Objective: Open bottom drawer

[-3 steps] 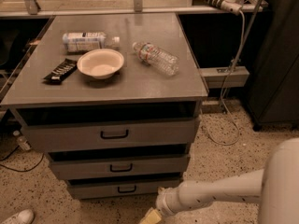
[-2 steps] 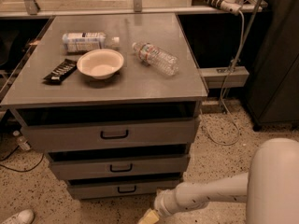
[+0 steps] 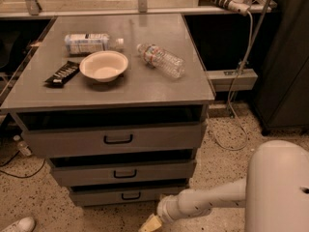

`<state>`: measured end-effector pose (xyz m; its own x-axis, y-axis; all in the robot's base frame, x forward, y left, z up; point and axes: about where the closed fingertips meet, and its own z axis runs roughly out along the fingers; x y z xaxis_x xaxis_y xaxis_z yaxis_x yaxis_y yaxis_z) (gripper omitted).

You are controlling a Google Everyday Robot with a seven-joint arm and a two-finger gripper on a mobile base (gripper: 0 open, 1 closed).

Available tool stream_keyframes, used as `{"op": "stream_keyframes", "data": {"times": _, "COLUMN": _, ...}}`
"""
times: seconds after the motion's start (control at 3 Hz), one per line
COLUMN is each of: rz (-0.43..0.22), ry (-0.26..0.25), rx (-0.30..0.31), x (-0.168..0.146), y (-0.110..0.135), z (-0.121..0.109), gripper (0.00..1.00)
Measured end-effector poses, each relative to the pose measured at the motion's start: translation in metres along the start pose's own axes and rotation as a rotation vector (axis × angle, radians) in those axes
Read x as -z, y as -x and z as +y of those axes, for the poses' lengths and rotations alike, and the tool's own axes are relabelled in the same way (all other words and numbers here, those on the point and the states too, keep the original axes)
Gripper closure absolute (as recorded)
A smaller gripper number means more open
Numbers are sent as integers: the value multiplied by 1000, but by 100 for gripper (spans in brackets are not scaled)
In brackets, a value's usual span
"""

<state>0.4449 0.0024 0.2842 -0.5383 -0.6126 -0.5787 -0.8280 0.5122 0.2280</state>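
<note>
The gripper (image 3: 150,223) hangs low at the floor, just in front of and a little right of the cabinet's foot, on the end of the pale arm (image 3: 207,203) that reaches in from the right. Whether it is open or closed, I cannot tell from here. The bottom drawer (image 3: 96,196) sits shut, the lowest of three grey fronts, with its small black loop handle (image 3: 131,195) up and to the left of the gripper, near but not touching.

To do this well, I reckon the gripper should rise a touch and slide left until it is square on that handle, then close around the loop and pull straight out along the drawer's run. The middle drawer (image 3: 159,170) overhangs closely above, so coming in too high risks catching the wrong handle.

On the bench (image 3: 159,88) lie a pale bowl (image 3: 104,65), a clear plastic water bottle (image 3: 161,61) on its side to its right, a white-labelled bottle (image 3: 91,42) lying behind it, and a dark snack bar wrapper (image 3: 63,73) to its left. The floor (image 3: 227,163) is speckled terrazzo; a power strip (image 3: 219,0) and its cable hang at the back right, and a white shoe (image 3: 17,224) pokes in at the lower left.
</note>
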Motion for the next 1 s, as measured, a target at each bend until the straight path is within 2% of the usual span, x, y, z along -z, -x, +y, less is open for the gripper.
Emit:
{"op": "stream_keyframes", "data": {"times": 0.33, "rz": -32, "ry": -20, "rx": 1, "x": -20, "y": 7, "z": -20, "gripper": 0}}
{"op": "stream_keyframes", "data": {"times": 1.0, "rz": -62, "ry": -56, "rx": 18, "x": -41, "y": 21, "z": -56, "gripper": 0}}
